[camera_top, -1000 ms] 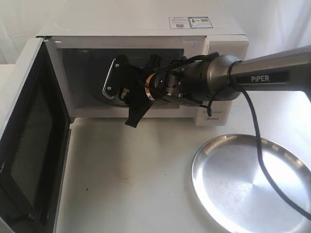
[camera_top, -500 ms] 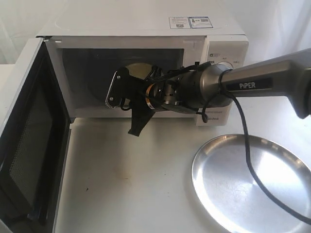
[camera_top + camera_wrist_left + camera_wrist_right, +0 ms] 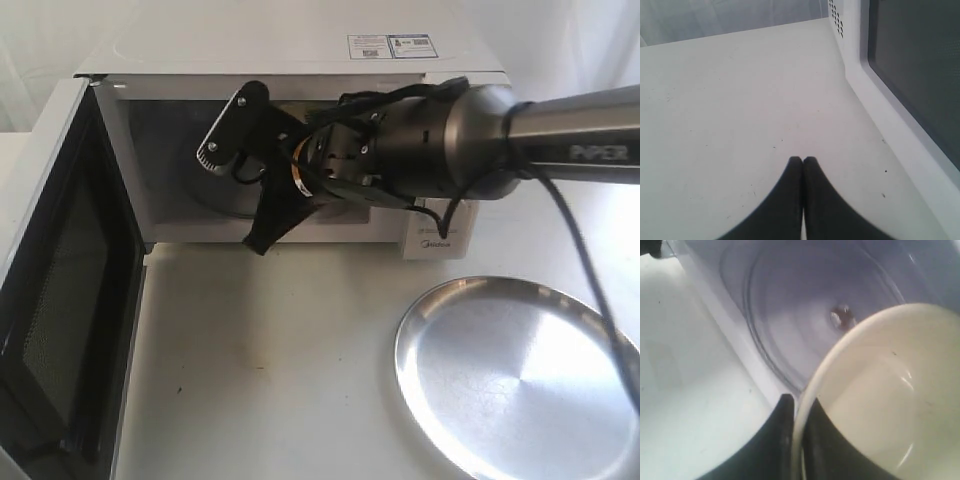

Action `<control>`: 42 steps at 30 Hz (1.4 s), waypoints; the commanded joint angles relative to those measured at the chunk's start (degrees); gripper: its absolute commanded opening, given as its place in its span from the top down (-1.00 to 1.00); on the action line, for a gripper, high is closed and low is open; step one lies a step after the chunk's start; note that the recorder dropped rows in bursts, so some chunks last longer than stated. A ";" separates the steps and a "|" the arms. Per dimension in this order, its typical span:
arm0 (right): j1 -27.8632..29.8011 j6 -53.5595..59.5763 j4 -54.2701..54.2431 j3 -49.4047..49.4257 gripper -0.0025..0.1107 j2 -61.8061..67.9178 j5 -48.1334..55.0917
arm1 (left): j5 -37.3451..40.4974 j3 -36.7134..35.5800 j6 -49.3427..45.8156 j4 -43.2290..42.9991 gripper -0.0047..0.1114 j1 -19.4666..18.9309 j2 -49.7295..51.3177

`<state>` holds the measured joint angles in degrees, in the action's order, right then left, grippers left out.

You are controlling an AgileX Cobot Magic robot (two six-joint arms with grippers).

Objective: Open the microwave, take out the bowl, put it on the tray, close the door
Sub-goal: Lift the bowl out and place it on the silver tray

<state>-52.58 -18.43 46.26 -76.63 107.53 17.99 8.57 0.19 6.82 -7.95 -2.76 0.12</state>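
Note:
The white microwave stands at the back with its door swung wide open on the left. My right gripper is shut on the rim of the cream-white bowl, one finger inside and one outside, just above the cavity's front sill. In the exterior view the right arm reaches across the cavity mouth and hides the bowl. The shiny silver tray lies empty at the front right. My left gripper is shut on nothing, well above the table beside the door's dark window.
The glass turntable lies inside the cavity behind the bowl. A black cable hangs from the right arm over the tray. White table surface stretches between door and tray.
The right gripper has lifted and shifted left at the cavity mouth. The bowl, glimpsed above the wrist half a second ago, is now covered by the arm in the exterior view.

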 commanded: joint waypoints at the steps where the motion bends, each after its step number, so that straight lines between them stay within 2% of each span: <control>1: -3.61 -12.60 -0.84 5.78 0.96 -7.69 15.52 | -0.02 -0.19 0.33 0.22 0.92 0.05 -0.12; 6: -6.80 -20.20 -1.46 16.36 0.96 -14.79 26.00 | -0.02 -0.19 0.33 0.22 0.92 0.05 -0.12; 15: -7.68 -31.37 2.03 33.21 0.96 -17.76 21.19 | -0.02 -0.19 0.33 0.22 0.92 0.05 -0.12; 23: -7.68 -35.30 2.52 39.09 0.96 -17.76 21.46 | -0.02 -0.19 0.33 0.22 0.92 0.05 -0.12; 32: -7.68 -40.82 5.69 41.42 0.95 -17.76 21.15 | -0.02 -0.19 0.33 0.22 0.92 0.05 -0.12; 34: -7.68 -40.94 5.69 41.42 0.82 -17.76 20.53 | -0.02 -0.19 0.33 0.22 0.92 0.05 -0.12; 35: -7.68 -40.94 5.69 41.42 0.60 -17.76 20.43 | -0.02 -0.19 0.33 0.22 0.92 0.05 -0.12; 36: -7.68 -40.94 5.69 41.42 0.49 -17.76 20.43 | -0.02 -0.19 0.33 0.22 0.92 0.05 -0.12; 37: -7.68 -41.38 5.69 41.42 0.19 -17.76 20.56 | -0.02 -0.19 0.33 0.22 0.92 0.05 -0.12; 39: -7.68 -43.16 6.20 41.42 -0.05 -17.76 20.82 | -0.02 -0.19 0.33 0.22 0.92 0.05 -0.12; 41: -7.80 -47.89 12.20 41.42 0.00 -18.60 18.64 | -0.02 -0.19 0.33 0.22 0.92 0.05 -0.12; 42: -8.48 -52.98 16.95 41.42 0.13 -20.08 16.99 | -0.02 -0.19 0.33 0.22 0.92 0.05 -0.12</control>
<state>-60.09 -65.19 56.31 -35.49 89.67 37.20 8.57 0.19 6.82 -7.95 -2.76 0.12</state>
